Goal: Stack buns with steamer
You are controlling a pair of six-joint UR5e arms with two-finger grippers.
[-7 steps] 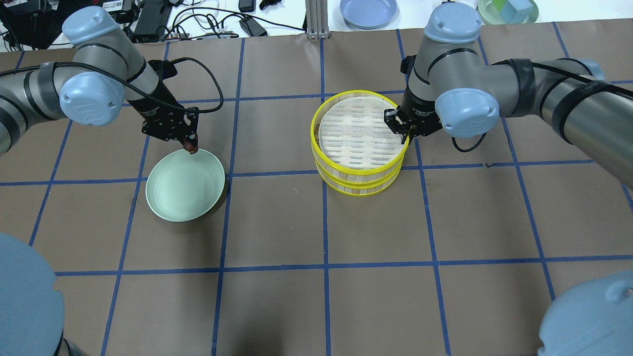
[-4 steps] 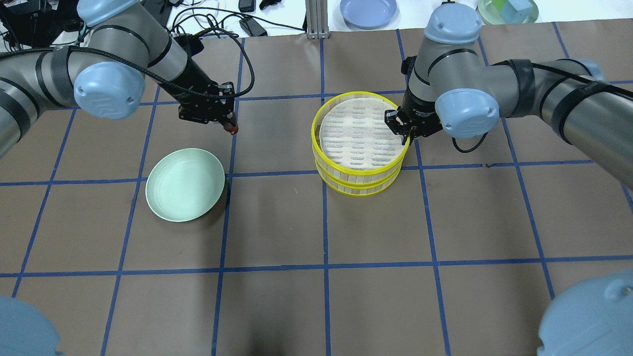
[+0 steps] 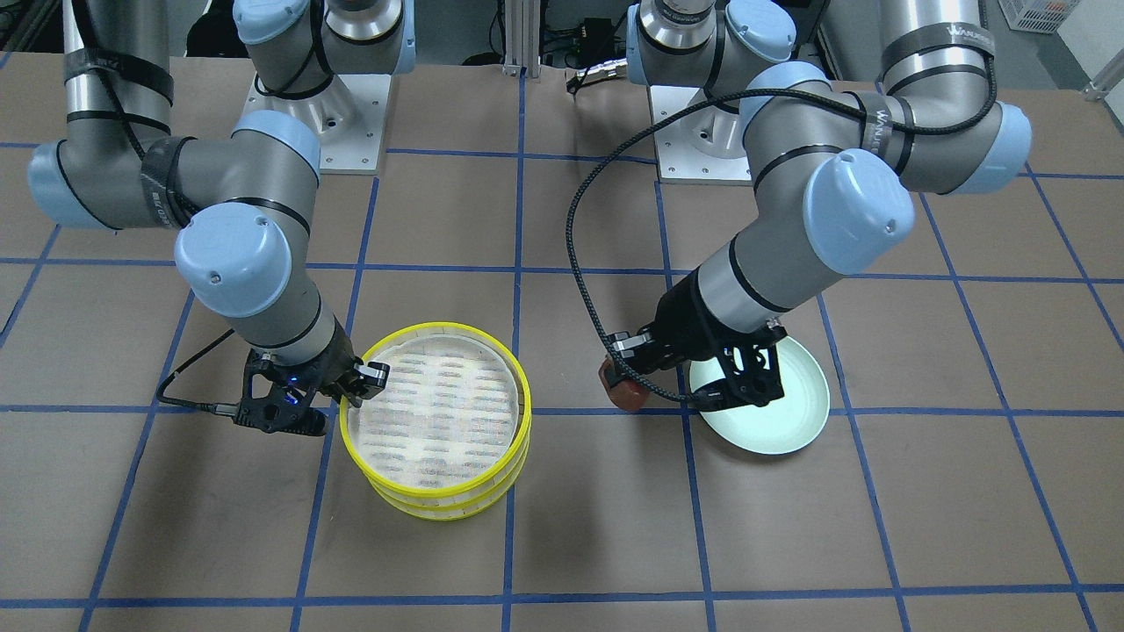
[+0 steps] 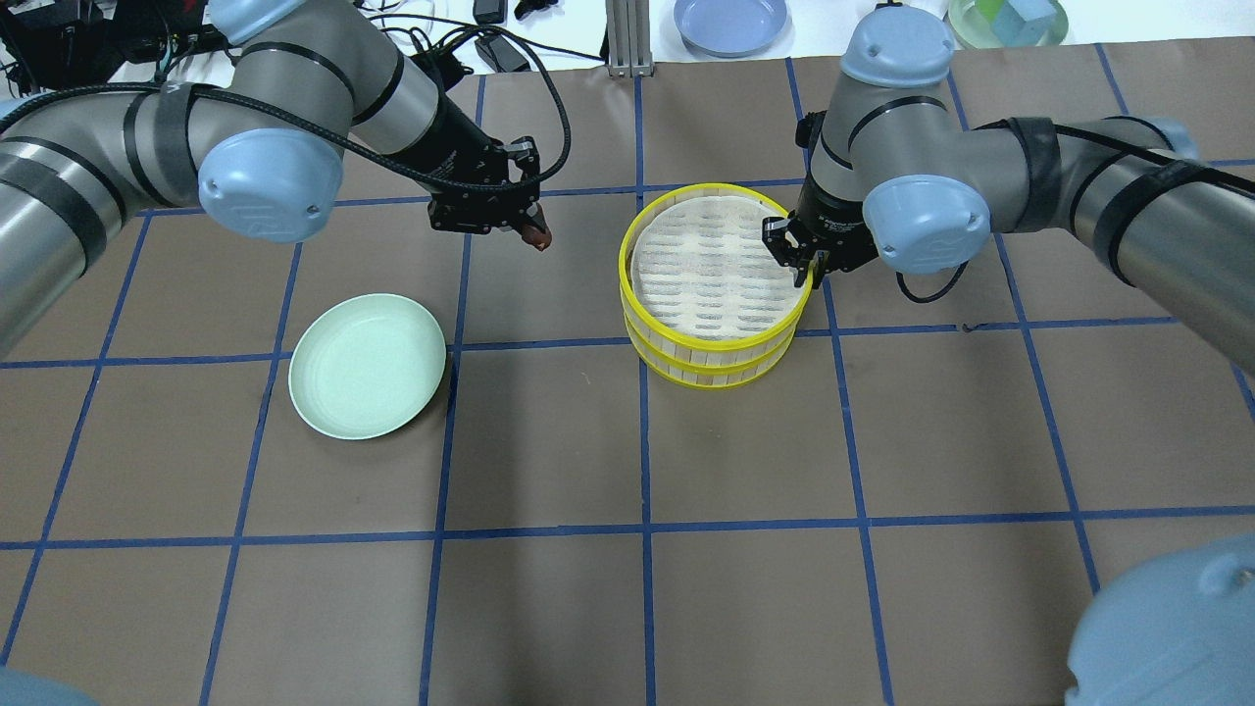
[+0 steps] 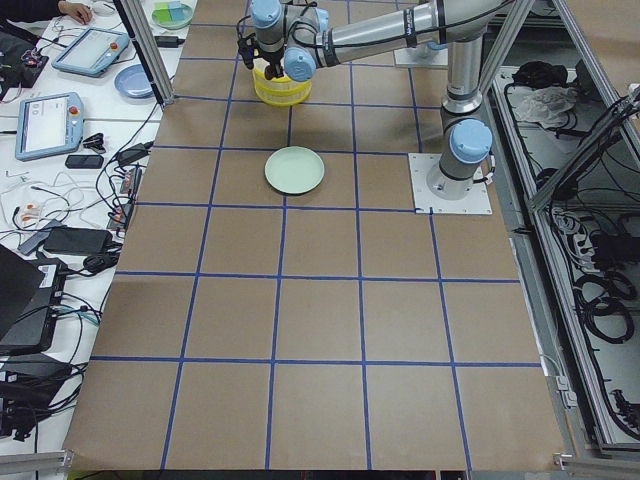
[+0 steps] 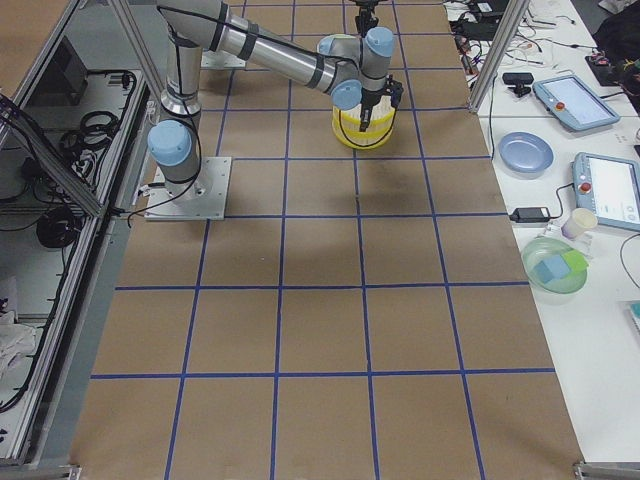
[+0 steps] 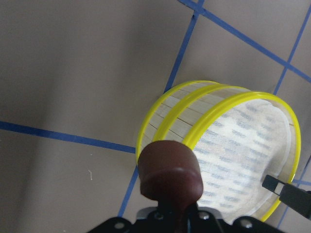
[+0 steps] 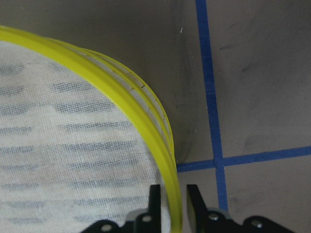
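Observation:
My left gripper [image 4: 532,231] is shut on the dark reddish-brown bun [image 4: 537,237] and holds it above the table, between the pale green plate [image 4: 368,365] and the yellow steamer [image 4: 711,355], a little to the steamer's left. The bun fills the lower middle of the left wrist view [image 7: 167,170], with the steamer [image 7: 165,121] behind it. My right gripper [image 4: 806,267] is opening on the right rim of the steamer's top tier [image 8: 121,92], one finger on each side. The top tier's cloth-lined floor is bare. The plate is bare. The cream-white bun is hidden.
A blue plate [image 4: 730,22] and a green bowl with blocks [image 4: 1008,20] stand on the white bench beyond the table's far edge. Cables [image 4: 392,44] and a metal post [image 4: 623,39] are there too. The brown paper carries a blue tape grid.
My left gripper has lifted the brown bun from the plate's far edge and carried it right, towards the steamer. My right gripper and the steamer have not moved.

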